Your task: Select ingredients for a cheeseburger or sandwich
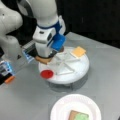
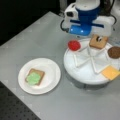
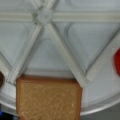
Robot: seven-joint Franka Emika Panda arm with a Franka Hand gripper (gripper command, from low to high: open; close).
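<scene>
The sandwich, toast w/ lettuce so far, is seen on the paper plate at a front view's left. The tool is held over a toast square on the divided tray; tool state can't be told. The toast is judged light, stiff, thin — best taken by opp. edges.

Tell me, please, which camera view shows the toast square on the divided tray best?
The wrist view: the toast square fills its lower part, unobstructed. One front view shows it whole but smaller; in the other only its edge shows under the arm.
</scene>
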